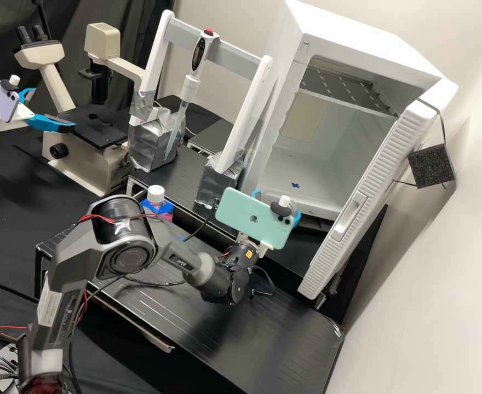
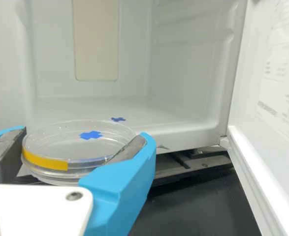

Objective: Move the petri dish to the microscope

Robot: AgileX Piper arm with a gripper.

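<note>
Petri dish [image 2: 65,146] with yellow tape [image 2: 45,161], clasped in the tool [image 1: 297,218] before an open white incubator [image 1: 356,35].

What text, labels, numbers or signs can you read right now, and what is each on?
None that I can quote:
Cabinet door, inner face: rows of print, too small and blurred.
Arm: white label, too small; lettering nearer the wrist, not legible enough to quote.
Petri dish: yellow strip, no writing I can make out.
Cabinet floor: blue cross mark, no words.
</note>
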